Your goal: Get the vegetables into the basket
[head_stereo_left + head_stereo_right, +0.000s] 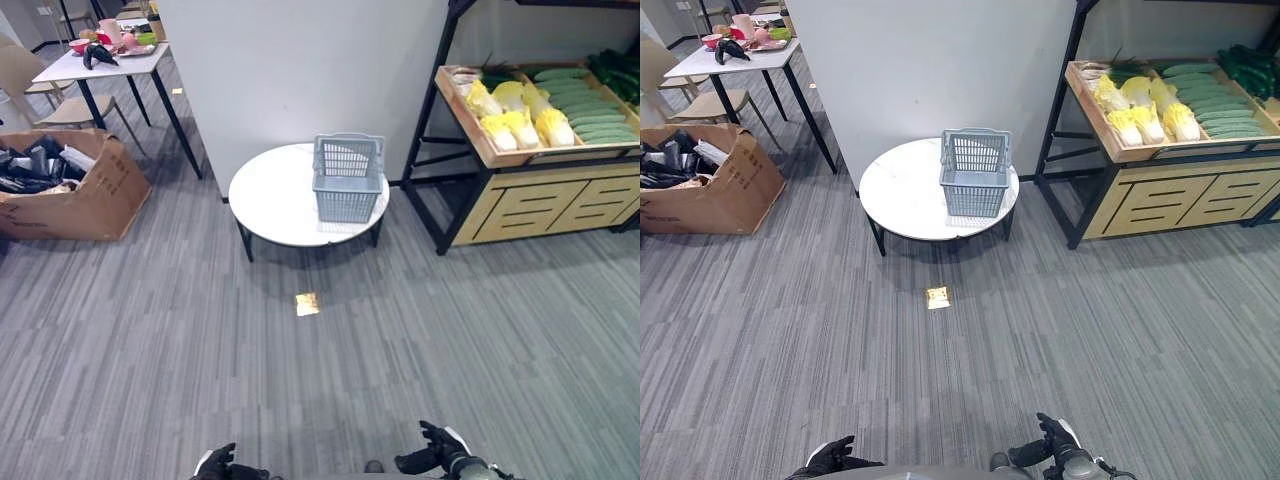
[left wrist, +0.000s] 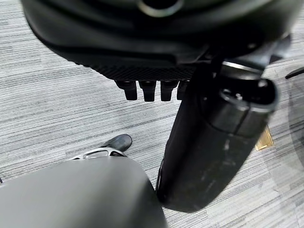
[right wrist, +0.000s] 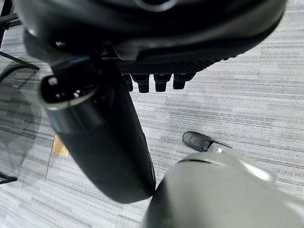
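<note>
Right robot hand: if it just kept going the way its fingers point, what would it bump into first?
Probably the grey carpet floor. The right robot hand hangs low with relaxed fingers aimed down, nothing between, though depth is hard to judge.

Head stereo pair: I look down from standing height, facing forward; both eyes share the round table (image 1: 280, 205), grey basket (image 1: 975, 172) and produce shelf (image 1: 540, 150), well ahead. Wrist cameras: each looks along its own hand at grey carpet (image 2: 52, 104), very near.
</note>
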Robot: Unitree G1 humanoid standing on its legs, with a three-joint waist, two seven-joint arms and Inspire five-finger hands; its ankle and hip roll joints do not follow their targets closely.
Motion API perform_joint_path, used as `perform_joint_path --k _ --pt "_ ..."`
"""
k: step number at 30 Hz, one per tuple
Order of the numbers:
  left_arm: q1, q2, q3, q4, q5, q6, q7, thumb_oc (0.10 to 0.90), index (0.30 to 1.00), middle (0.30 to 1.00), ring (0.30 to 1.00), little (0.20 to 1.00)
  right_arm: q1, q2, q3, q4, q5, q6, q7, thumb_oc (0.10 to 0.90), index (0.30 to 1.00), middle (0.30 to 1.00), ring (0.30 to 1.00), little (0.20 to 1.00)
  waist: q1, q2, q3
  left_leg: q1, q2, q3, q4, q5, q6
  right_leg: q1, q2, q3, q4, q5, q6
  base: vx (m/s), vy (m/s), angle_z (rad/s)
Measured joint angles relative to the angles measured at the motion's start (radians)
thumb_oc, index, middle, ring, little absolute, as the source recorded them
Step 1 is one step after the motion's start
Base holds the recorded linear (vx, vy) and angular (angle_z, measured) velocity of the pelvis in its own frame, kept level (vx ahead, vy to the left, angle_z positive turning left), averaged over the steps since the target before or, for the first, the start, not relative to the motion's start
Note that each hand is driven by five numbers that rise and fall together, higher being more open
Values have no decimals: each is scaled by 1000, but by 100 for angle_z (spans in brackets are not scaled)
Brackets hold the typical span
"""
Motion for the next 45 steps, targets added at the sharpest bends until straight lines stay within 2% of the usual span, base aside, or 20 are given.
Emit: perform_joint_path --k 4,12,13,14,16,19,23,24,25,27,30,38,41,45 --pt "0 8 -1 -1 0 0 -2 900 1000 1000 1000 1000 11 -5 0 4 4 2 6 900 1000 1000 1000 1000 -3 -11 -5 1 0 2 0 0 0 0 0 2 0 1 -1 0 0 0" --pt "2 7 9 -7 -3 -6 3 900 1000 1000 1000 1000 46 -24 -19 -19 39 -4 -1 900 1000 1000 1000 1000 -6 -7 -2 3 0 15 0 0 0 -6 1 17 0 3 -3 4 1 -4" --pt "5 21 33 12 0 -8 -15 900 1000 1000 1000 1000 56 -31 -28 -19 38 -5 6 900 1000 1000 1000 1000 -4 -1 -1 4 -1 15 0 -2 -2 -6 1 19 1 3 -4 32 -12 -9" --pt "-9 54 73 44 -2 -18 -78 900 1000 1000 1000 1000 72 -36 -36 -41 36 -15 21 900 1000 1000 1000 1000 -14 -10 -7 7 5 19 1 -3 -4 -7 6 20 2 4 -5 26 -20 -11" --pt "-8 69 73 73 -12 -1 27 900 1000 1000 1000 1000 87 -42 -36 -60 34 -17 -18 900 1000 1000 1000 1000 -29 -9 -10 13 9 29 1 -5 -7 -7 8 28 3 0 -6 13 -15 -15" --pt "37 42 67 10 -15 -10 37 900 1000 1000 1000 1000 91 -56 -30 -37 29 -20 -14 900 1000 1000 1000 1000 -28 6 -1 13 5 47 1 -6 -6 -11 7 47 0 8 -7 2 6 -17" --pt "61 2 43 -47 -33 -28 36 900 1000 1000 1000 1000 103 -59 -31 -14 29 -15 -14 900 1000 1000 1000 1000 -17 9 3 10 6 42 2 -6 -6 -12 8 44 -1 5 -5 -60 -26 5" --pt "41 0 28 -48 -42 -28 36 900 1000 1000 1000 1000 102 -60 -30 -16 30 -15 -13 900 1000 1000 1000 1000 -17 7 14 -21 9 30 33 -12 -6 -24 7 36 2 2 0 -174 -57 30" --pt "-12 5 17 -44 -41 -31 38 900 1000 1000 1000 1000 65 -61 -30 -11 30 -18 -14 900 1000 1000 1000 1000 -13 4 59 -86 19 6 101 -24 -2 -71 4 21 48 -3 -7 -125 -40 29" --pt "-67 4 15 -24 -41 -30 41 900 1000 1000 1000 1000 8 -65 -30 -2 35 -18 -15 900 1000 1000 1000 1000 -10 5 106 -131 25 -4 126 -19 -1 -117 4 15 91 0 -16 12 -16 18" --pt "-52 2 16 -11 -41 -33 38 900 1000 1000 1000 1000 12 -66 -36 0 42 -23 -14 900 1000 1000 1000 1000 -10 4 105 -98 25 -6 97 -24 0 -95 5 11 84 -14 -14 13 -8 6" --pt "-52 4 18 -8 -48 -34 37 900 1000 1000 1000 1000 18 -66 -36 6 53 -27 -14 900 1000 1000 1000 1000 -20 4 103 -109 23 -17 92 -6 1 -115 3 0 117 -26 -17 9 -13 4" --pt "-44 6 18 -4 -47 -33 37 900 1000 1000 1000 1000 34 -66 -37 7 69 -27 -14 900 1000 1000 1000 1000 -26 1 76 -96 22 -16 85 -7 2 -103 4 -1 107 -27 -19 1 -11 0" --pt "-41 8 17 -4 -48 -31 37 900 1000 1000 1000 1000 32 -68 -39 6 78 -27 -16 900 1000 1000 1000 1000 -30 8 67 -100 25 -13 67 1 -1 -121 8 1 114 -32 -20 -51 -83 -2"
